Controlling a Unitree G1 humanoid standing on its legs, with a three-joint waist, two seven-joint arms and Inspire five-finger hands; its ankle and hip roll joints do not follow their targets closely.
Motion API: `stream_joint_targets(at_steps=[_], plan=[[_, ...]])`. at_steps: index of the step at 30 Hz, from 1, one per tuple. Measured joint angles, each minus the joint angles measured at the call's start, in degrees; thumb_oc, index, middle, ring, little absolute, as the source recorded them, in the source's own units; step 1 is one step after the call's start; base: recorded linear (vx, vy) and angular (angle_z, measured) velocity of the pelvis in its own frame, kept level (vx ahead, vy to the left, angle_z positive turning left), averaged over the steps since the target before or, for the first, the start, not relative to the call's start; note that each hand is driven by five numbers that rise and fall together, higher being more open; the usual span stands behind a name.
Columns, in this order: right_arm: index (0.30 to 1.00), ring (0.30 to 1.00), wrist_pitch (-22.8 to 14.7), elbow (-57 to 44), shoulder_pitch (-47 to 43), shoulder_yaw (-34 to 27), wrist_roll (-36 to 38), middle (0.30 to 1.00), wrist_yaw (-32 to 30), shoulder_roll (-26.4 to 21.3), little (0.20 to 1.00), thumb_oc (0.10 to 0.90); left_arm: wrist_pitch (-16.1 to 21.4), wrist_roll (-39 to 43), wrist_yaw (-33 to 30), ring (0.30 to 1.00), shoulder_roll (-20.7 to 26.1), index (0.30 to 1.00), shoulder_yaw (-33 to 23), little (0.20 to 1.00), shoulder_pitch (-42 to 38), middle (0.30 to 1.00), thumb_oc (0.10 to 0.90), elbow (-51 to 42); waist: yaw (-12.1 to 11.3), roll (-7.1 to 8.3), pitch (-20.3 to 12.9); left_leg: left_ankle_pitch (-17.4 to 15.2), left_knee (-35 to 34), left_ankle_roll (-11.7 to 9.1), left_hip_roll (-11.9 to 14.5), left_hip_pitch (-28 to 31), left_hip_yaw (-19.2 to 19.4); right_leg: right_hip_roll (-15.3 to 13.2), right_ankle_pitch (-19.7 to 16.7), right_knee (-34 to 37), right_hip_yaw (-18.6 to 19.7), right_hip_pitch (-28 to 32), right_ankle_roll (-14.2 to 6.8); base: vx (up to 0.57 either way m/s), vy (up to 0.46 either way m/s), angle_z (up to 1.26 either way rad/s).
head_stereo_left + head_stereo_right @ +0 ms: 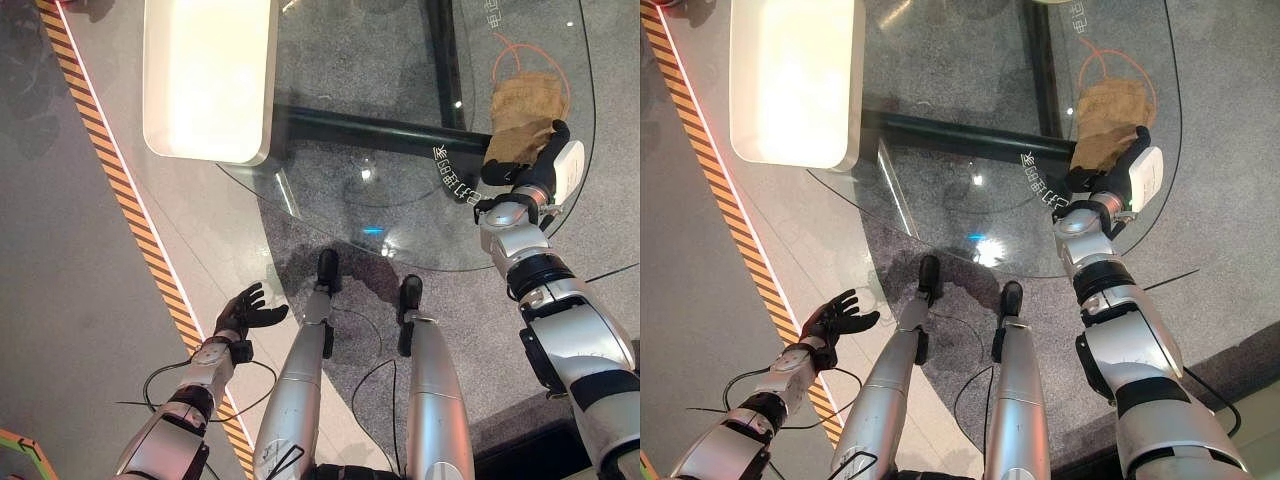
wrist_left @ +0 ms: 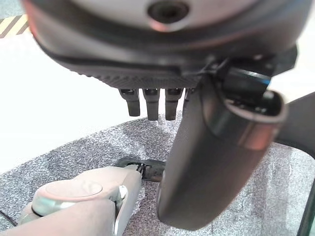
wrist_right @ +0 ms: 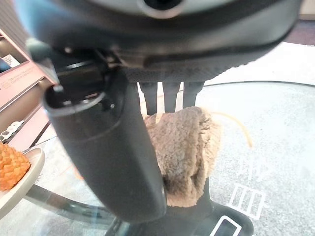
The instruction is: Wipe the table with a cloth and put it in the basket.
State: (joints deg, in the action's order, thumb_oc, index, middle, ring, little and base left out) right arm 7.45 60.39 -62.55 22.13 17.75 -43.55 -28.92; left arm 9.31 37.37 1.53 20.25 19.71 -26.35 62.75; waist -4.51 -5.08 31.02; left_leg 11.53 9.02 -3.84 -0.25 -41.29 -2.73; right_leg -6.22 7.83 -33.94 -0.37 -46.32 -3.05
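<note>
A brown fuzzy cloth (image 1: 522, 110) lies bunched on the round glass table (image 1: 400, 100), near its right edge. My right hand (image 1: 520, 168) rests on the cloth's near end. In the right wrist view the cloth (image 3: 189, 147) is folded up between the thumb (image 3: 113, 162) and the fingers, but the hand is still open around it. A white rectangular basket (image 1: 210, 80) stands at the table's far left. My left hand (image 1: 245, 312) hangs low beside the table on the left, open and holding nothing.
A thin orange cord (image 1: 510, 55) loops on the glass just beyond the cloth. A dark bar of the table frame (image 1: 370, 130) runs under the glass. Black-and-orange striped tape (image 1: 130, 200) crosses the floor at left. A plate with an orange item (image 3: 10, 169) sits nearby.
</note>
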Motion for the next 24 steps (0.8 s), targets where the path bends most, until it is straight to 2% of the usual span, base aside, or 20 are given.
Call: stream_joint_targets(at_steps=[5, 7, 8, 15, 24], plan=[[0.900, 0.900, 0.31, 1.10, -0.49, 0.79, 0.31, 0.900, 1.98, -0.17, 0.900, 0.800, -0.13, 0.00, 0.00, 0.900, 0.00, 0.900, -0.01, 0.900, 0.00, 0.900, 0.800, -0.04, 0.00, -0.02, -0.01, 0.03, -0.03, -0.05, 0.03, -0.01, -0.22, 0.00, 0.08, -0.04, -0.26, 0.03, 0.12, 0.00, 0.000, 0.00], [0.385, 0.385, 0.90, 2.00, -1.22, 0.79, 0.49, 0.385, 3.08, -0.34, 0.299, 0.199, -0.14, 0.00, 0.01, 0.900, 0.01, 0.900, -0.01, 0.900, 0.00, 0.900, 0.800, -0.06, 0.02, -0.04, -0.02, 0.06, -0.03, -0.08, 0.04, -0.01, -0.37, -0.02, 0.13, -0.13, -0.42, 0.04, 0.20, 0.00, 0.000, 0.00], [0.300, 0.300, 1.31, 2.24, -1.59, 0.79, 0.58, 0.300, 3.48, -0.40, 0.200, 0.100, -0.14, 0.00, 0.02, 0.900, 0.00, 0.900, -0.01, 0.900, 0.00, 0.900, 0.800, -0.07, 0.03, -0.06, -0.04, 0.06, -0.03, -0.09, 0.04, -0.01, -0.49, -0.02, 0.15, -0.17, -0.51, 0.05, 0.24, 0.01, -0.001, 0.03], [0.300, 0.300, 2.51, 4.68, -3.81, 0.79, 0.99, 0.300, 4.83, -2.83, 0.200, 0.100, -1.15, 0.00, 0.00, 0.900, 0.02, 0.900, -0.03, 0.900, 0.00, 0.900, 0.800, -0.90, 0.00, -0.13, -0.08, 0.07, 0.00, -0.12, 0.08, 0.02, -0.95, 0.02, 0.39, -0.71, -0.80, -0.04, 0.57, 0.00, 0.000, 0.01], [0.300, 0.300, 2.25, 6.07, -4.36, 0.75, 0.92, 0.300, 5.83, -2.99, 0.200, 0.100, -1.33, -0.02, 0.00, 0.900, 0.01, 0.900, -0.03, 0.900, -0.02, 0.900, 0.800, -0.90, 0.02, -0.53, -0.21, 0.08, 0.00, -0.12, 0.18, 0.01, -0.98, 0.10, 0.58, -0.85, -0.94, -0.06, 0.70, 0.00, 0.000, 0.00]])
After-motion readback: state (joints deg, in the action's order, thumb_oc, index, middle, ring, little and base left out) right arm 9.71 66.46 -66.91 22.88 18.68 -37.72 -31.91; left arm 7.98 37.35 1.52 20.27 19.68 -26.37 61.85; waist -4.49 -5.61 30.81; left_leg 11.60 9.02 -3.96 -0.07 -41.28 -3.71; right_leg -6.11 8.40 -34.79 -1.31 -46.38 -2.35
